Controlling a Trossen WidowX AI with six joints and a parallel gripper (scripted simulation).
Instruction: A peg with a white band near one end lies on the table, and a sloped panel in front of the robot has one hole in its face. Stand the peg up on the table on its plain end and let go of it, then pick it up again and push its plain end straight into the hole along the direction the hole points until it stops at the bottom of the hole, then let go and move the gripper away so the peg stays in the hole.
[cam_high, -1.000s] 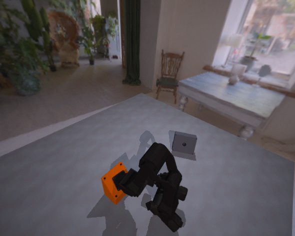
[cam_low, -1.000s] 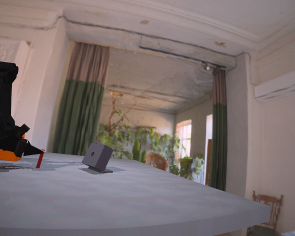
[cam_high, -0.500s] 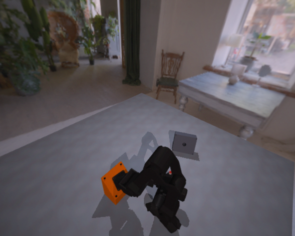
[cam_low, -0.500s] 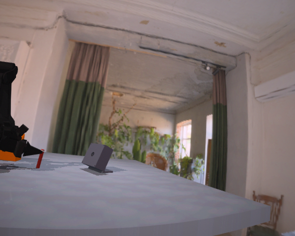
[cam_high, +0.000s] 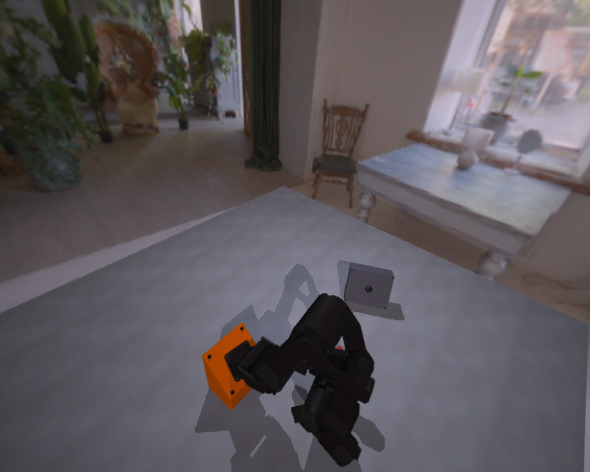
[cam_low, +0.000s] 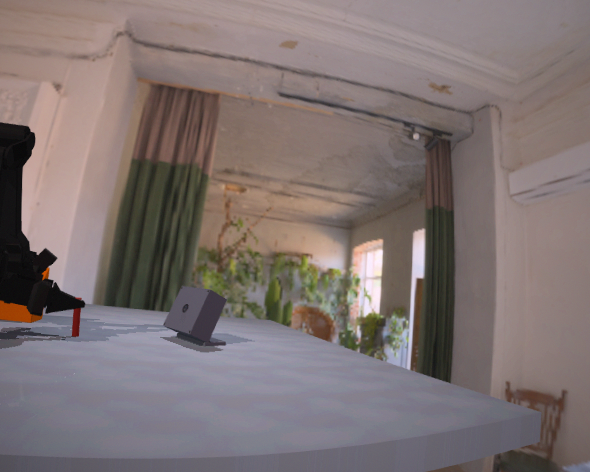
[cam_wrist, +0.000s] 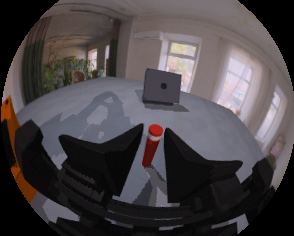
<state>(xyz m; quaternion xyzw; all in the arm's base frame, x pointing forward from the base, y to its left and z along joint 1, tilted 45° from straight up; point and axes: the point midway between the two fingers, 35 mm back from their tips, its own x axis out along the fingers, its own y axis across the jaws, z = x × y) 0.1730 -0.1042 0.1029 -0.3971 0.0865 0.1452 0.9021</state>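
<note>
The red peg (cam_high: 339, 348) (cam_low: 76, 322) (cam_wrist: 150, 150) stands upright on the table, its white-banded end up. In the top view the arm hides all but a bit of it. My gripper (cam_low: 83, 303) (cam_wrist: 154, 129) is partly open around the top of the peg. In the wrist view a gap shows between the peg and each fingertip. The grey sloped panel (cam_high: 357, 280) (cam_low: 192, 320) (cam_wrist: 154, 94) stands beyond the peg, with its one dark hole (cam_high: 368, 288) (cam_low: 185, 308) (cam_wrist: 163, 86) empty in the middle of its face.
The orange base block (cam_high: 220, 370) (cam_low: 17, 313) (cam_wrist: 24, 186) of the arm is on the table (cam_high: 475, 375) (cam_low: 300, 400) behind the gripper. The panel is the only object in front of the peg. The arm's shadow falls across the table.
</note>
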